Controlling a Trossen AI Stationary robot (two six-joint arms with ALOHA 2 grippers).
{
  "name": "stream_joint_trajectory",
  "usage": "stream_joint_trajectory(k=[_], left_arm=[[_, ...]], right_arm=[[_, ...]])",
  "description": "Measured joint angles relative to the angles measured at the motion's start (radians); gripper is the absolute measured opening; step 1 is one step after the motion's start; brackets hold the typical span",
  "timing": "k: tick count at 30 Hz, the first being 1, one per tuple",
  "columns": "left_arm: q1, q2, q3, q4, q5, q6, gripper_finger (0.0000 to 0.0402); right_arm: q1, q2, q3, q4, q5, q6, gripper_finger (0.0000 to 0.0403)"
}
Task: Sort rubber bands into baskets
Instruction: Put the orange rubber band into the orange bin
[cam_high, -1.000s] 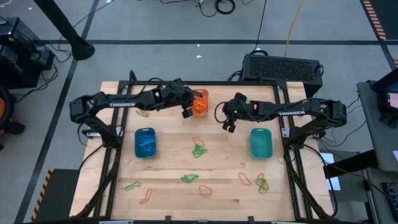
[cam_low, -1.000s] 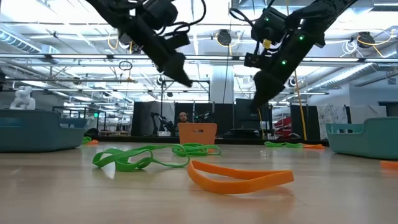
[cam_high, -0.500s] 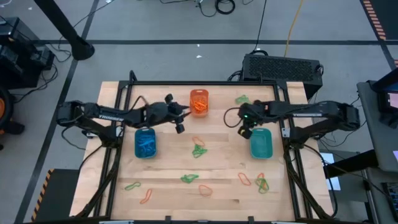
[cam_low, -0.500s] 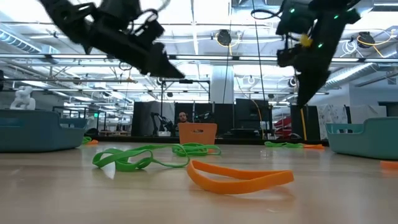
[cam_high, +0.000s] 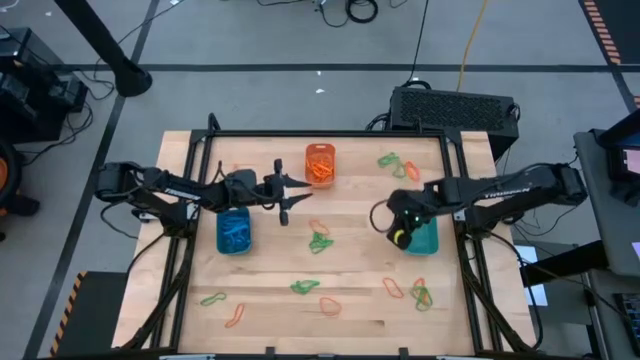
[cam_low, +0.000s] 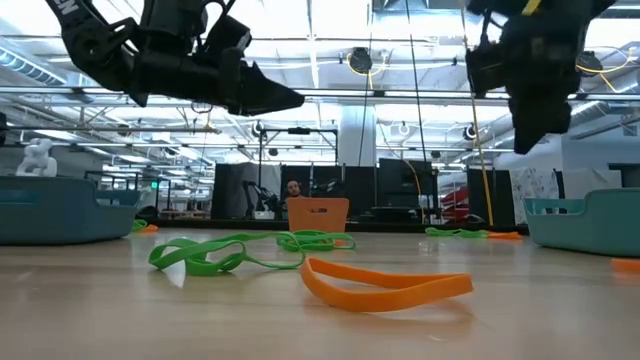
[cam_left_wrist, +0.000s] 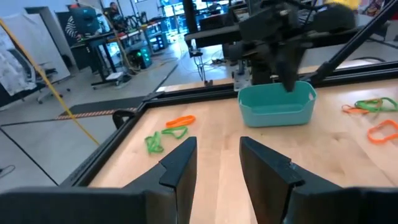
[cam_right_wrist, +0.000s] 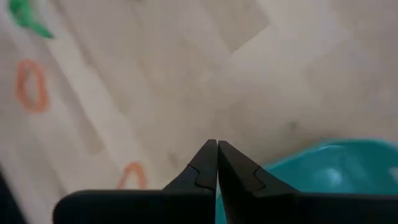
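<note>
My left gripper (cam_high: 290, 197) hangs level between the orange basket (cam_high: 320, 163) and the blue basket (cam_high: 233, 230). It is open (cam_left_wrist: 217, 149) with nothing between its fingers. My right gripper (cam_high: 399, 236) points steeply down beside the teal basket's (cam_high: 422, 232) left rim. It is shut (cam_right_wrist: 216, 149), and no band shows at its tips. Rubber bands lie flat on the wood: a green one (cam_high: 320, 242) and an orange one (cam_high: 318, 226) at the middle, and several along the near side (cam_high: 303, 287).
A green and orange bunch (cam_high: 395, 163) lies at the far right. More bands lie near the front edge (cam_high: 235, 317) and at the near right (cam_high: 420, 295). A black frame (cam_high: 320, 133) borders the table. The blue and orange baskets hold bands.
My left gripper has drawn back from the orange basket toward the table's near side, rising a little and tipping from a downward slant to level. My right gripper, still shut, has gone toward the table's right and near edge to the teal basket, tipping steeper downward.
</note>
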Motion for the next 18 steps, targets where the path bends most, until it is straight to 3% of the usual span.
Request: stream_joint_trajectory(k=[7,18], left_arm=[[0.0,0.0,0.0,-0.014,0.0,0.0,0.013],[-0.012,0.0,0.0,-0.015,0.007,0.0,0.013]], right_arm=[[0.197,0.051,0.0,0.107,-0.073,0.155,0.0004],[0.401,0.254,0.0,0.166,-0.063,0.184,0.0012]])
